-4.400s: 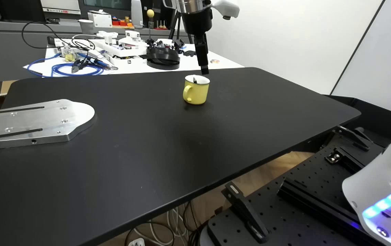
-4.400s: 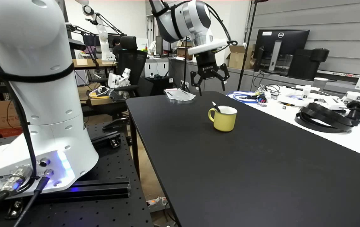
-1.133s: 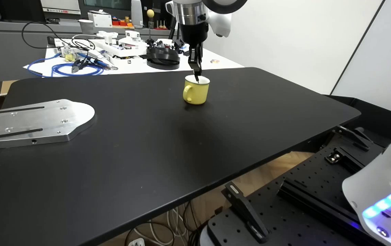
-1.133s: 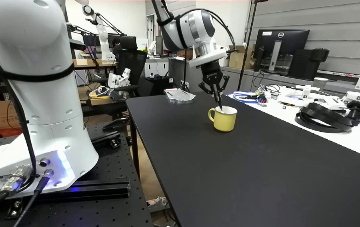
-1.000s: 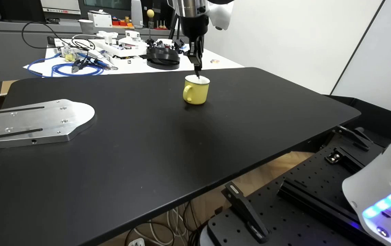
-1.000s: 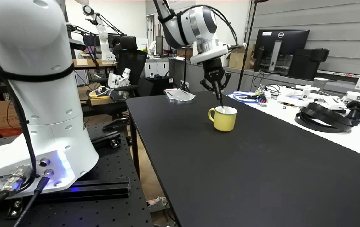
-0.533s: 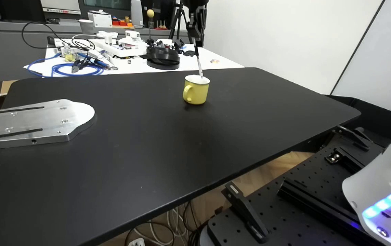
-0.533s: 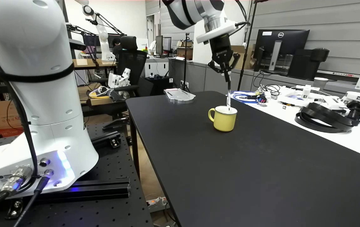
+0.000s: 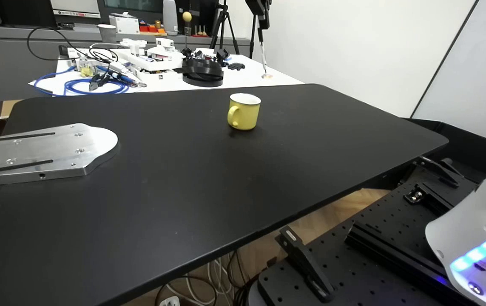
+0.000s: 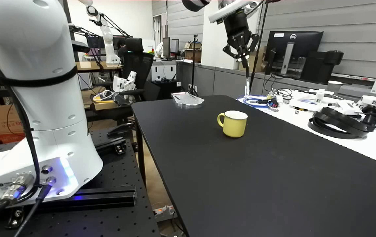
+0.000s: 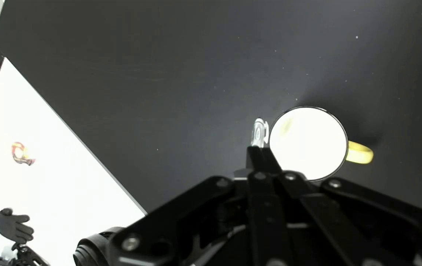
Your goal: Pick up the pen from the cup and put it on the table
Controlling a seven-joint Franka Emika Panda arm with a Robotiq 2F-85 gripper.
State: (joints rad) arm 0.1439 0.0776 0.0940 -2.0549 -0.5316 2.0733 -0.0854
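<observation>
The pen [image 10: 247, 86], pale with a whitish clear part, hangs steeply below my gripper [image 10: 246, 67], whose fingers are shut on its upper end. It is in the air, apart from the cup and the table, in both exterior views. The yellow cup [image 9: 244, 114] stands upright on the black table [image 9: 183, 191] with nothing sticking out of it. From the wrist view, the end of the pen [image 11: 258, 133] shows past my fingertips, to the left of the cup's white inside [image 11: 310, 144]. My fingers hide the rest of the pen there.
A silver metal plate [image 9: 55, 148] lies at one end of the black table. Beyond the table's long edge stands a white table [image 9: 243, 78] with blue cables [image 9: 96, 87], white parts and a black round object [image 9: 202, 71]. The robot's base [image 10: 46, 148] is on the opposite side.
The gripper went down to the cup and closed on the pen. It then rose, drawing the pen out, and moved up and away toward the white table's side. The cup has stayed put.
</observation>
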